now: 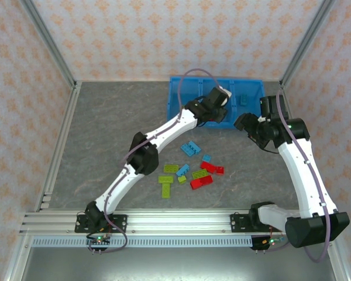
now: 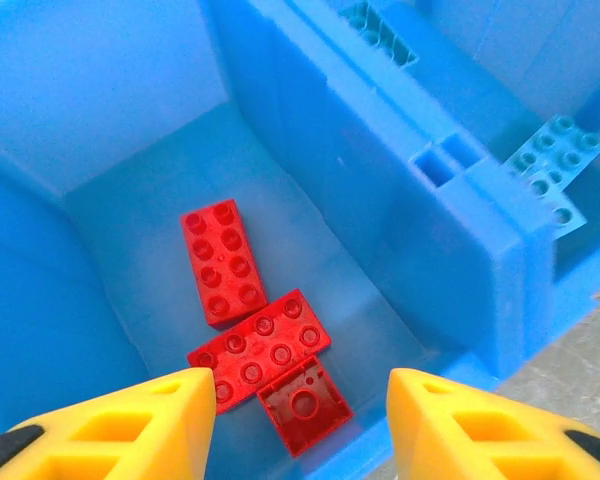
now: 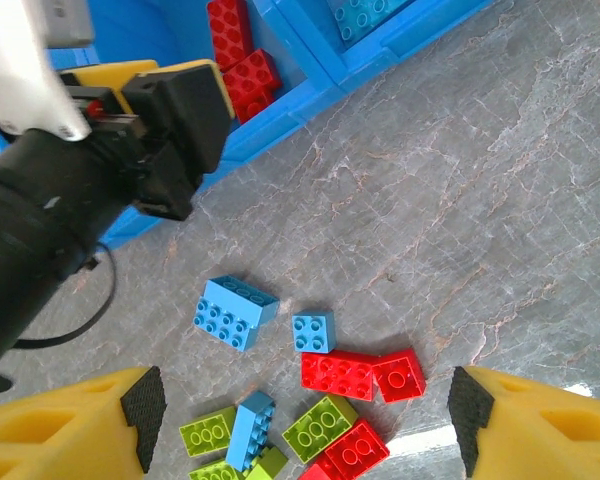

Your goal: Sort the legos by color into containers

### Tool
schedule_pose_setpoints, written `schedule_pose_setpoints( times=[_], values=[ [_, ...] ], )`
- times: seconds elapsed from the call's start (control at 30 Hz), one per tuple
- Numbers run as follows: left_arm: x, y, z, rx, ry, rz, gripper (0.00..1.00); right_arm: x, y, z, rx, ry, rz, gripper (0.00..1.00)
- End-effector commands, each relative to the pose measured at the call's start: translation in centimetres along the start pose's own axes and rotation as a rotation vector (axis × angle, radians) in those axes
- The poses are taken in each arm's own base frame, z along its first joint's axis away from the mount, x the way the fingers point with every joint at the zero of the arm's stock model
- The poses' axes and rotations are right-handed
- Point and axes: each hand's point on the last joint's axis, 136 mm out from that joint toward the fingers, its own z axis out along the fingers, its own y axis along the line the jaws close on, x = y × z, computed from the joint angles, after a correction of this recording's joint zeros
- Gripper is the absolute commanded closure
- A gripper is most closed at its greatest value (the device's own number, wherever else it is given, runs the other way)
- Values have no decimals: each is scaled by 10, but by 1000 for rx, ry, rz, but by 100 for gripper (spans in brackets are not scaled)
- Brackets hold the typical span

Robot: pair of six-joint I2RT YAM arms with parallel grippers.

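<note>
Legos (image 1: pixel 200 174) in red, light blue and yellow-green lie loose on the desk (image 1: pixel 105 129) between the two arms, seen from above. The blue bin (image 1: pixel 173 96) sits at the far edge, with the left arm reaching over it.

From the left wrist, the left jaws are spread and empty above three red bricks (image 2: pixel 225 262) in one compartment, likely the red one. A light blue brick (image 2: pixel 555 165) lies next door.

From the right wrist, the right jaws hang spread, holding nothing, over the loose pile, probably choosing.

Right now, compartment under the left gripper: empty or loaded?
Loaded: three red legos lie on the compartment floor below the left gripper, whose jaws stand open, holding nothing.
</note>
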Motion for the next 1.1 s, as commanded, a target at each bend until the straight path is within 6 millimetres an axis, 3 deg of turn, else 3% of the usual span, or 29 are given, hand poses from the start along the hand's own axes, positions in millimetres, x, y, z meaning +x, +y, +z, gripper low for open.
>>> schedule_pose_setpoints(
  times=[0.0,0.07,0.2,0.43,0.63,0.8,1.0,1.07],
  values=[
    [-76,4,-95,63,-226,-44,53,-3,-5,-3,21,-32,-6,23],
    [-85,10,-134,98,-324,-73,53,-1,-8,0,32,-22,-24,23],
    [-76,25,-198,92,-367,-64,53,9,-3,14,38,27,-88,23],
    [-17,45,-268,64,-323,-3,51,47,36,72,117,152,-362,23],
    [50,63,-307,17,-218,88,48,86,77,139,56,227,-488,23],
    [98,70,-322,8,-128,141,42,103,89,187,65,272,-550,26],
    [120,76,-322,-16,-106,135,27,109,82,221,130,310,-609,32],
    [121,74,-318,-4,-107,131,24,108,77,226,157,303,-620,39]
  ],
)
